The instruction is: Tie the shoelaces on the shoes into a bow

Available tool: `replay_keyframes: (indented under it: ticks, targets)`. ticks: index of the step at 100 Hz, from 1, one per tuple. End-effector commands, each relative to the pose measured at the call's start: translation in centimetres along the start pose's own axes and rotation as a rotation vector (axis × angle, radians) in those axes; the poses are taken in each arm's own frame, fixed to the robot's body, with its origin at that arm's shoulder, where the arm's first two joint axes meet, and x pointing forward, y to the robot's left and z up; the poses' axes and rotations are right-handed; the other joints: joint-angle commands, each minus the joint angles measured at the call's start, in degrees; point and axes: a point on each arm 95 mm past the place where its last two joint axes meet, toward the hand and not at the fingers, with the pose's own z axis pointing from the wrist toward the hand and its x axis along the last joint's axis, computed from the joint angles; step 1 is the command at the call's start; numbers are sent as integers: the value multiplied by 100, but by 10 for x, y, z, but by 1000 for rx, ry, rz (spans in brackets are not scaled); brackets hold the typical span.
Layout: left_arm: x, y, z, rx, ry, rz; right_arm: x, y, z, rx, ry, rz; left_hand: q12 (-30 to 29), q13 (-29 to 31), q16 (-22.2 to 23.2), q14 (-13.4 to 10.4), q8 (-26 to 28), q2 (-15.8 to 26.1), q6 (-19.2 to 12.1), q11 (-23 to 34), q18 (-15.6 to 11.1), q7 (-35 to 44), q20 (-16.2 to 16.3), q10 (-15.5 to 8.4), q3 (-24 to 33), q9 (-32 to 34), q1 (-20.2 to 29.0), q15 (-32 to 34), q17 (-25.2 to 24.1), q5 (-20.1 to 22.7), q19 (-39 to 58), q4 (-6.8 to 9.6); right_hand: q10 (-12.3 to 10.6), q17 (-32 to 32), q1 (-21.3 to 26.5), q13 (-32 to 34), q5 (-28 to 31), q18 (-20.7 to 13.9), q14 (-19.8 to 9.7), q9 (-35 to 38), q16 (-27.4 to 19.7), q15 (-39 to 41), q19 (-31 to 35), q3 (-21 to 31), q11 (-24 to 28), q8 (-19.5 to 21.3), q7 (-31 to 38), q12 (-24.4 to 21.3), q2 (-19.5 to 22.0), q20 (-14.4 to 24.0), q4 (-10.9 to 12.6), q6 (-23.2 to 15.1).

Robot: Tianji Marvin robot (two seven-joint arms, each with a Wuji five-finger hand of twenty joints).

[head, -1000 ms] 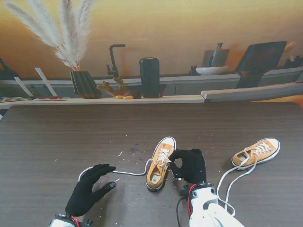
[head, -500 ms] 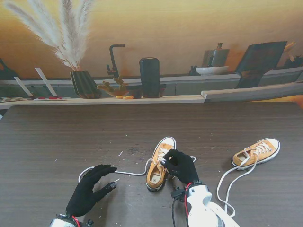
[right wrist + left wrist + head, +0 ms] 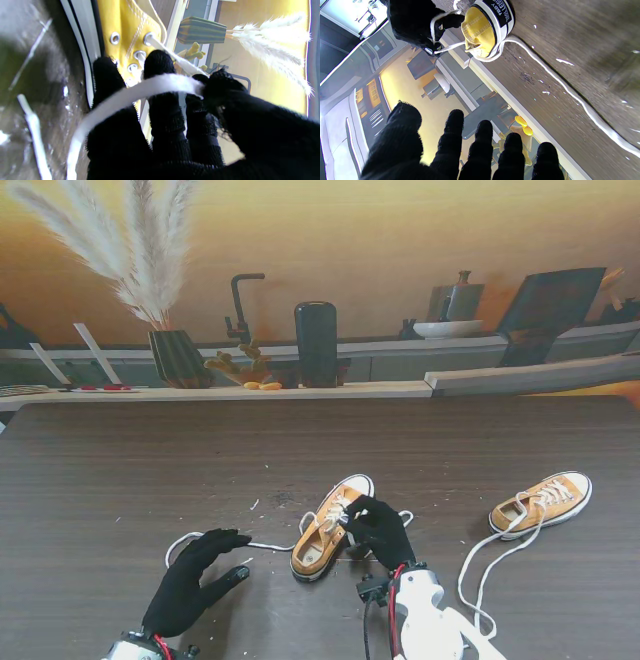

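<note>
A yellow sneaker (image 3: 322, 532) lies in the middle of the table, toe pointing away from me and heel turned to the left. My right hand (image 3: 380, 530) rests against its right side. In the right wrist view that hand (image 3: 175, 125) pinches a white shoelace (image 3: 140, 92) between thumb and fingers, beside the eyelets of the sneaker (image 3: 130, 37). The other lace end (image 3: 265, 546) trails left across the table towards my left hand (image 3: 188, 585), which hovers open with fingers spread and holds nothing. The left wrist view shows the sneaker's heel (image 3: 487, 27) and the trailing lace (image 3: 570, 92).
A second yellow sneaker (image 3: 545, 500) lies at the right, its loose laces (image 3: 478, 572) curling towards me. White scraps dot the table near the middle. On the back shelf stand a vase of pampas grass (image 3: 180, 357) and a black cylinder (image 3: 316, 343).
My right hand has shifted left onto the sneaker, and the sneaker's heel has swung to the left. The left hand has hardly moved.
</note>
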Motion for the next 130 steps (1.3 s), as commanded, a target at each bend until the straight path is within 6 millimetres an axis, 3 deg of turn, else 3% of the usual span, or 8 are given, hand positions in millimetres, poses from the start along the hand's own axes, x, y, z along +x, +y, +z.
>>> replay_keyframes:
  ticks: [1,16,34,40,53,77,103,130]
  targets:
    - [2,2,0,-18,5,0,1,-6,-4,28,-7,10,44,99,-25,1,16,193,38,36,-459,20,-95,11,-38,45,57,32,7,108,-33,-80,-202,135,316,287,51,-307,214,301,328,687,136,-18,623,-40,316,269,13,35,24,-54]
    - [2,2,0,-18,5,0,6,-3,-4,36,4,-9,44,109,-23,-2,16,194,37,35,-465,19,-100,7,-41,45,54,36,6,115,-34,-81,-381,978,314,306,-107,-48,191,1,1429,2723,403,-241,2084,35,347,967,205,-65,64,-136]
    - [2,2,-1,-15,5,0,14,6,-4,42,18,-63,45,106,-24,-3,17,192,33,36,-471,21,-105,7,-40,50,58,35,12,121,-31,-81,-481,3031,201,403,-133,1635,-376,-5,4033,4819,1898,-324,2372,-14,356,1114,266,-444,67,-284]
    - [2,1,-1,-12,4,0,17,10,-4,43,27,-89,45,106,-24,7,17,193,38,37,-472,21,-106,15,-39,54,58,35,13,119,-30,-81,-519,3554,202,433,-148,1850,-766,-47,4950,5400,2795,-381,2378,-13,335,1154,301,376,79,-333]
    - [2,1,-1,-7,3,2,22,18,-5,48,50,-137,46,112,-22,5,16,192,45,37,-474,18,-108,14,-39,54,61,37,14,114,-29,-81,-659,4210,216,531,-194,1040,-2851,-277,6733,7154,4735,-476,2231,0,277,1634,354,3247,100,-480]
    - [6,-1,3,8,11,31,28,29,-12,38,97,-215,48,146,-14,18,7,194,31,40,-456,-3,-108,11,-40,66,54,53,23,72,-22,-79,-585,4461,-726,596,-115,-221,-4493,-484,7746,7784,6049,-575,1919,-692,-387,1835,183,4040,69,-503]
    - [14,-2,11,-7,17,109,30,32,-19,33,104,-173,51,218,7,24,-11,186,-9,47,-390,-47,-99,-18,-53,88,22,87,68,-41,2,-79,-407,4426,-1601,592,96,-285,-4298,-869,7884,7548,6049,-1155,1497,-217,-2268,1983,1000,3713,1071,-105]
    - [31,-2,23,-46,-51,345,22,36,-26,55,84,-134,233,403,231,-52,-57,-74,-34,194,-183,-180,290,-180,-60,127,-98,305,309,-328,360,-11,-277,4371,-1760,556,-402,-68,-3715,-1712,7932,7090,5689,-1521,1236,-154,-2578,1785,1214,3362,1172,-127]
